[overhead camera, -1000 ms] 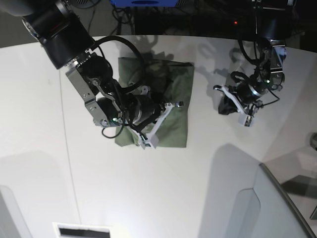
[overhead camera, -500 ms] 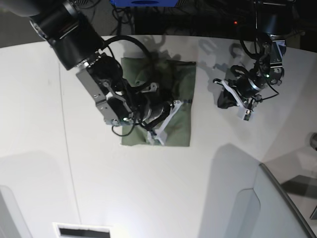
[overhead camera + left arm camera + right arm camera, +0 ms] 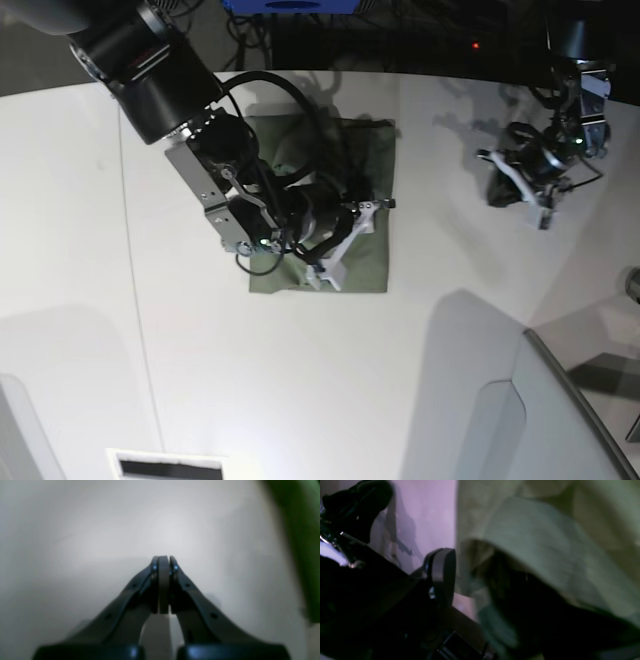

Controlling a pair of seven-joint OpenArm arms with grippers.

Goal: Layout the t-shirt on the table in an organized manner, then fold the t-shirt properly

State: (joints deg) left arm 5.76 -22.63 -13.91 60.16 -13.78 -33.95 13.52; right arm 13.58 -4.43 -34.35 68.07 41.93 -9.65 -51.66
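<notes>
The olive-green t-shirt point(image 3: 365, 160) lies folded into a neat rectangle on the white table point(image 3: 300, 380), toward the far middle. My right gripper point(image 3: 345, 242) rests low over the rectangle's near right part. In the right wrist view its jaws stand apart. One dark pad point(image 3: 442, 575) shows bare, and a fold of the t-shirt point(image 3: 545, 542) drapes over the other finger, so my right gripper point(image 3: 475, 585) is open. My left gripper point(image 3: 530, 190) hovers over bare table at the far right, well clear of the cloth. Its pads point(image 3: 163, 580) are pressed together with nothing between them.
A grey translucent panel point(image 3: 560, 420) covers the near right corner. A thin dark seam point(image 3: 135, 300) crosses the table on the left, and a slotted opening point(image 3: 165, 465) sits at the near edge. Cables and dark equipment lie beyond the curved far edge. A blurred green strip point(image 3: 300, 542) borders the left wrist view.
My right gripper has slid right and toward the far edge over the shirt, and its jaws have parted. The left arm has drawn away to the far right, still shut.
</notes>
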